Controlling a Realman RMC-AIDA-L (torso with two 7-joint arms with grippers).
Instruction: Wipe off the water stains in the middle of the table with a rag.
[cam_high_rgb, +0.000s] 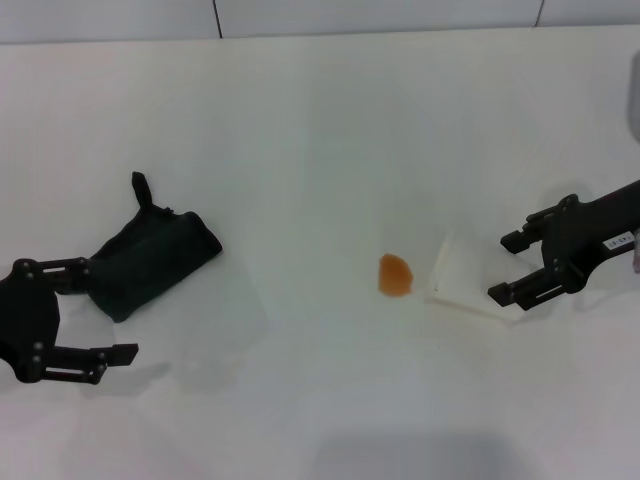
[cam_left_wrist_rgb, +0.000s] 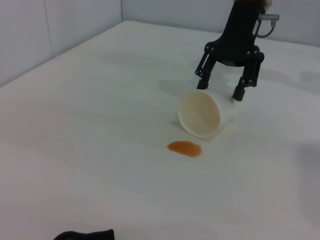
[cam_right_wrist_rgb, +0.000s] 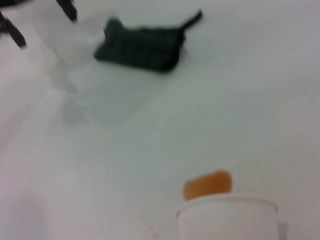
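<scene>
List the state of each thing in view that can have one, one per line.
Water stains: unwiped, on the table beside the cup's mouth.
Cup: tipped on its side, mouth toward the stain.
Rag: crumpled, lying loose, not held.
Left gripper: open, next to the rag.
Right gripper: open, at the cup's base end, not closed on it.

Table (cam_high_rgb: 320, 130): plain white, smooth, no pattern. Water stains (cam_high_rgb: 395, 275): one translucent orange-brown blot, slightly darker at its edge. Rag (cam_high_rgb: 150, 262): very dark green, near black, uniform. Cup (cam_left_wrist_rgb: 204, 114): white outside, faint cream-orange tint inside. Left gripper (cam_high_rgb: 100, 310) and right gripper (cam_high_rgb: 518, 268): matte black; white label on the right arm.
</scene>
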